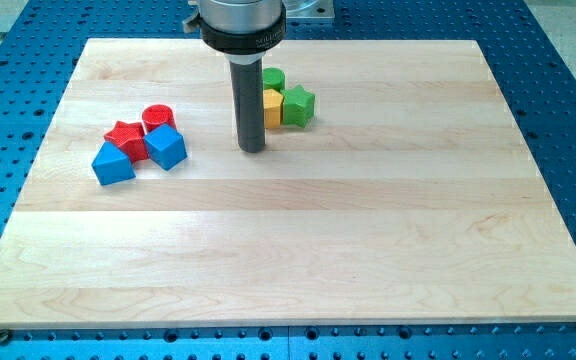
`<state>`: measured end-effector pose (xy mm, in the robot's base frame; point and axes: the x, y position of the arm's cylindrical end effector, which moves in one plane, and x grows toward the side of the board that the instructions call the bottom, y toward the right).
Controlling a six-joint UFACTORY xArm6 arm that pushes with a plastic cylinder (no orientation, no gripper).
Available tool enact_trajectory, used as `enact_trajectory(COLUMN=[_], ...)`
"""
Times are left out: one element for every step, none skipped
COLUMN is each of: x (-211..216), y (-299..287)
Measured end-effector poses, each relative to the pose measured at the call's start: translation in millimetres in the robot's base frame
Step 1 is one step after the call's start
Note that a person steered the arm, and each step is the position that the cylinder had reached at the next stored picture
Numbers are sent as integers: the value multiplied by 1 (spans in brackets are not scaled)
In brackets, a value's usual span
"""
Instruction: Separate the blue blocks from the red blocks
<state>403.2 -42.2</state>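
Two blue blocks and two red blocks sit bunched at the view's left. A red cylinder (158, 117) is at the top of the bunch, a red star-shaped block (125, 137) left of it. A blue cube (166, 147) touches both red blocks. A blue wedge-like block (113, 164) lies at the lower left, touching the red star. My tip (253, 149) rests on the board to the right of the bunch, well apart from the blue cube.
A green cylinder (274, 80), a yellow block (273, 106) and a green star-shaped block (298, 104) cluster just right of the rod, near the view's top. The wooden board (298, 250) lies on a blue perforated table (568, 80).
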Motion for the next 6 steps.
enact_trajectory(x=[1,46,79,79,61,55], y=[-1,-11,-98,-196,-205,-165])
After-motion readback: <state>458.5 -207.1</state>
